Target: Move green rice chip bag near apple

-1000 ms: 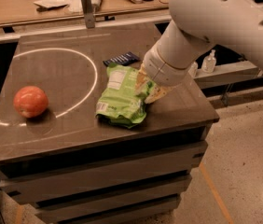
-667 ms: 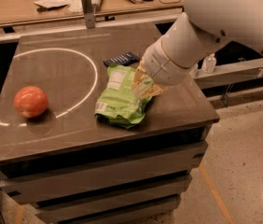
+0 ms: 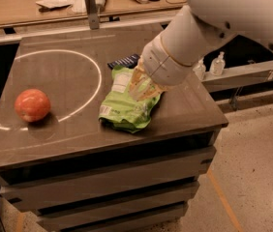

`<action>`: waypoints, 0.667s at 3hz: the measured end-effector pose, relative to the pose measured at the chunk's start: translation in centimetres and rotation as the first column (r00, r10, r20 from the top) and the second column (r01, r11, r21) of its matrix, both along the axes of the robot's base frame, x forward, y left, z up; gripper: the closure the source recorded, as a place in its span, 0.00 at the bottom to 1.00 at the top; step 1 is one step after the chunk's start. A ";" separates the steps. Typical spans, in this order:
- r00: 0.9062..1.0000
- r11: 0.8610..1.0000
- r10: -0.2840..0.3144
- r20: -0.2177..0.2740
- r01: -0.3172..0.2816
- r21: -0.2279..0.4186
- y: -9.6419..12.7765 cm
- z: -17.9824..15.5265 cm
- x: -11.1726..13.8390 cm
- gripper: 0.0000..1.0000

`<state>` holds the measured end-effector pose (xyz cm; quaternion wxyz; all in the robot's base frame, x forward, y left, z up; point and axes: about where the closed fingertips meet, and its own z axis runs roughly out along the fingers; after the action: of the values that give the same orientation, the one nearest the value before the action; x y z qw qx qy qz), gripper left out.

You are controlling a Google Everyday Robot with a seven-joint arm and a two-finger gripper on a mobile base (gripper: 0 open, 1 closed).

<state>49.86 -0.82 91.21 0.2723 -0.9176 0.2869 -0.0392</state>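
Observation:
The green rice chip bag [image 3: 126, 105] lies crinkled on the dark table top, right of centre, with its white label panel facing up. The apple [image 3: 32, 105] sits at the table's left side, well apart from the bag. My gripper [image 3: 142, 85] hangs from the white arm and reaches down over the bag's right upper part, its yellowish fingers [image 3: 137, 79] spread over the foil and held just above it. The bag still rests on the table.
A small dark-blue wrapped bar [image 3: 123, 61] lies just behind the bag. A white circle line [image 3: 85, 57] is reflected on the table [image 3: 49, 144]. A cluttered bench [image 3: 54, 4] stands behind. Two clear bottles [image 3: 218, 63] stand on a ledge at right.
The arm has moved left and up, bringing the gripper from the bag's right edge over the bag. The bag and apple have stayed in place.

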 end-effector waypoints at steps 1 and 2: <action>0.999 0.997 -0.040 -0.007 0.040 -0.064 -1.7 -0.4 2.1 0.61; 0.998 0.988 -0.052 0.024 0.055 -0.147 -2.9 0.3 4.0 0.38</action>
<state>53.87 -3.77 91.52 0.2055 -0.9267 0.3050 -0.0770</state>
